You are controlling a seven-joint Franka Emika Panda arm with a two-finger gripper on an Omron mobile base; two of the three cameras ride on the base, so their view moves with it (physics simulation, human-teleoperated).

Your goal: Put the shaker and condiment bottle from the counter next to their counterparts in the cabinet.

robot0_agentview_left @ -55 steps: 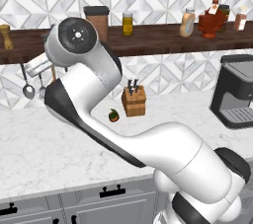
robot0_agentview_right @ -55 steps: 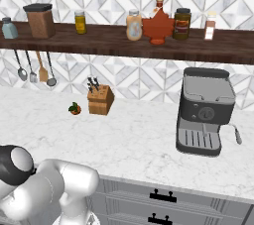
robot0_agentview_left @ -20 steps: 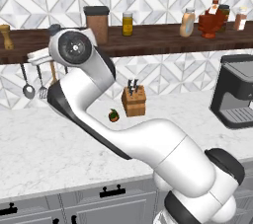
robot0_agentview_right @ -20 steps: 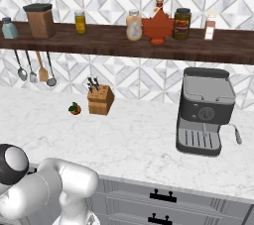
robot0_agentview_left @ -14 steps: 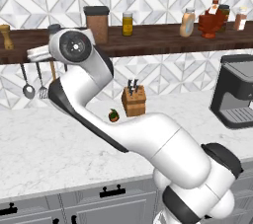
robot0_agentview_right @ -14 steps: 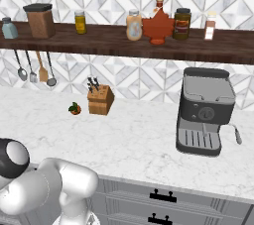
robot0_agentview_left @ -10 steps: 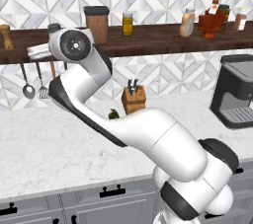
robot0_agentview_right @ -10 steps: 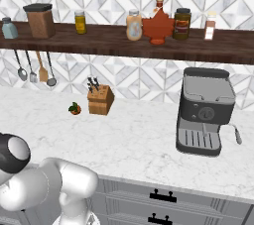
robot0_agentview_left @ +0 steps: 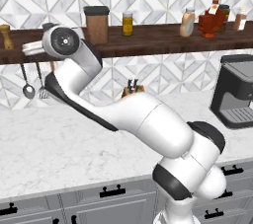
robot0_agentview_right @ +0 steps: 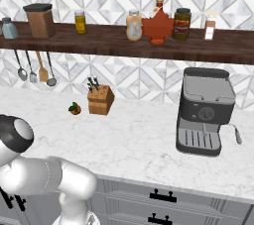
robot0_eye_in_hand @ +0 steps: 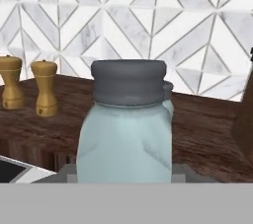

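Observation:
In the hand view a pale blue-grey glass shaker (robot0_eye_in_hand: 126, 139) with a grey cap stands close up between grey fingers (robot0_eye_in_hand: 182, 171), and my gripper (robot0_agentview_left: 31, 48) is shut on it. Its base is hidden, so I cannot tell whether it touches the shelf. Just behind it, to the right, peeks the cap of the matching shaker (robot0_eye_in_hand: 168, 90), which also stands at the left end of the dark-brown cabinet shelf (robot0_agentview_right: 104, 43) as a small shaker (robot0_agentview_right: 8, 27). The peach-orange condiment bottle (robot0_agentview_right: 134, 25) stands on the shelf beside the red bottle (robot0_agentview_right: 158, 27).
Two wooden pepper mills (robot0_eye_in_hand: 43, 88) stand on the shelf left of the shaker. A brown canister (robot0_agentview_right: 39, 20), a yellow jar (robot0_agentview_right: 80, 22) and a dark jar (robot0_agentview_right: 182, 23) share the shelf. Utensils (robot0_agentview_right: 32, 68) hang below. A knife block (robot0_agentview_right: 100, 99) and coffee machine (robot0_agentview_right: 204, 112) are on the counter.
The arm has stretched further up and left, and the hand has risen slightly to shelf height at the shelf's left end. Nothing on the shelf or counter has moved.

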